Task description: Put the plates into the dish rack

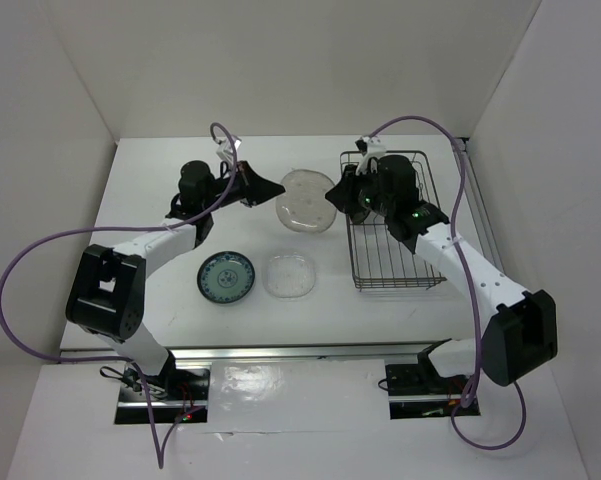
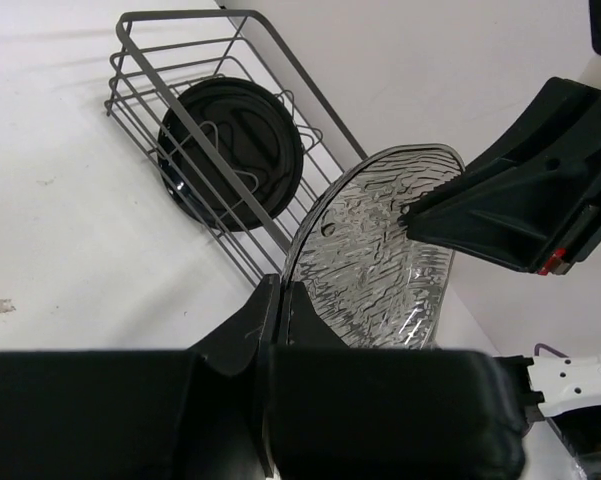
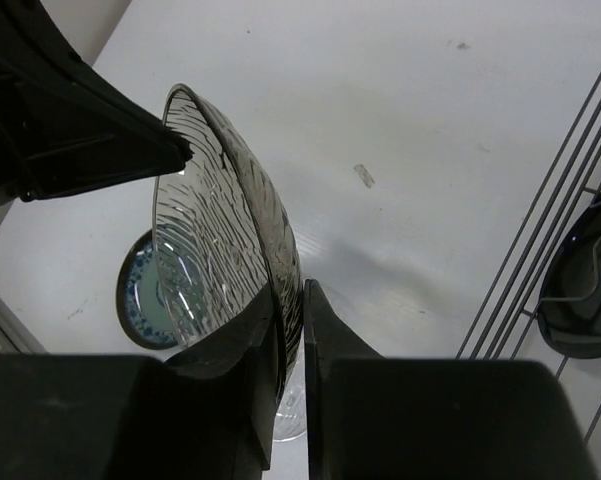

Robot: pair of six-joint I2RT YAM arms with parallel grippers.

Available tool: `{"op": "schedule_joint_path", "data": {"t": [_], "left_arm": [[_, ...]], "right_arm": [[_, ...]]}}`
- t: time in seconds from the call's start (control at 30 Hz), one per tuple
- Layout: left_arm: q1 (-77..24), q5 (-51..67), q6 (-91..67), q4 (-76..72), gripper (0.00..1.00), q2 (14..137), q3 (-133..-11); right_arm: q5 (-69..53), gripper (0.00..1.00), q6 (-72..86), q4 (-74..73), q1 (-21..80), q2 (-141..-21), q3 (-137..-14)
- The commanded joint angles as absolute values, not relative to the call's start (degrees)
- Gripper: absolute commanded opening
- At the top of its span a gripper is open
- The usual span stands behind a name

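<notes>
The clear speckled round plate (image 1: pixel 306 200) hangs tilted above the table between both grippers, left of the dish rack (image 1: pixel 400 262). My left gripper (image 1: pixel 278 188) is shut on its left rim (image 2: pixel 380 250). My right gripper (image 1: pixel 332 197) is closed on its right rim (image 3: pixel 220 230). The glossy black plate (image 2: pixel 230 150) stands upright among the dividers of the rack (image 2: pixel 180 60); it also shows in the right wrist view (image 3: pixel 580 280). The blue-green patterned plate (image 1: pixel 226 277) and the clear rounded-square plate (image 1: pixel 290 275) lie flat on the table nearer the arm bases.
White walls enclose the table at the back and both sides. The right arm reaches over the rack's left half. The rack's near half holds only bare wires. Purple cables loop over both arms.
</notes>
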State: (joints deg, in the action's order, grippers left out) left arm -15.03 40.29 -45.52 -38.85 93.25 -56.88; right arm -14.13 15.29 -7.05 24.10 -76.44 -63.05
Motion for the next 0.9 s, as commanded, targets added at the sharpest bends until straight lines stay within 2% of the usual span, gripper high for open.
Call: {"op": "schedule_joint_path", "data": {"t": [0.0, 0.07, 0.17, 0.27, 0.3, 0.33, 0.5, 0.57, 0.73, 0.87], "left_arm": [[-14.59, 41.67, -47.46, -45.53, 0.0, 92.9, -57.66], [-14.59, 41.66, -47.46, -44.91, 0.0, 93.51, -58.27], [-14.59, 41.14, -48.52, -44.39, 0.0, 94.04, -58.8], [-14.59, 39.21, -47.38, -36.76, 0.58, 94.57, -61.77], [-14.59, 36.24, -44.76, -33.17, 0.88, 93.79, -62.74], [-14.59, 34.56, -43.08, -25.22, 1.0, 93.26, -63.71], [-15.2, 22.61, -36.39, -5.33, 1.0, 89.75, -67.93], [-15.91, 16.8, -35.6, -1.6, 1.0, 88.43, -67.94], [-17.83, 10.3, -36.21, -0.18, 1.0, 83.24, -62.41], [-18.98, 5.99, -35.51, 3.68, 1.0, 80.78, -61.52]], "right_arm": [[-15.73, 0.15, 16.17, -5.27, 23.64, -76.9, -63.46], [-18.18, 0.03, 16.87, -4.14, 22.95, -76.9, -63.46], [-19.86, 0.0, 19.07, -3.52, 21.63, -76.9, -63.46], [-8.22, 0.0, 19.25, -9.62, 21.62, -76.3, -65.64], [-3.21, 0.0, 19.25, -11.84, 21.62, -75.59, -68.0], [5.62, 0.0, 19.25, -13.95, 21.1, -75.59, -69.16], [24.84, 0.0, 16.09, -22.67, 18.2, -72.69, -75.66], [33.08, 0.0, 14.86, -23.2, 17.41, -72.69, -76.46], [41.39, 0.0, 11.34, -24.08, 15.64, -73.92, -76.56], [39.82, 0.0, 10.72, -22.06, 14.33, -76.55, -75.67]]}}
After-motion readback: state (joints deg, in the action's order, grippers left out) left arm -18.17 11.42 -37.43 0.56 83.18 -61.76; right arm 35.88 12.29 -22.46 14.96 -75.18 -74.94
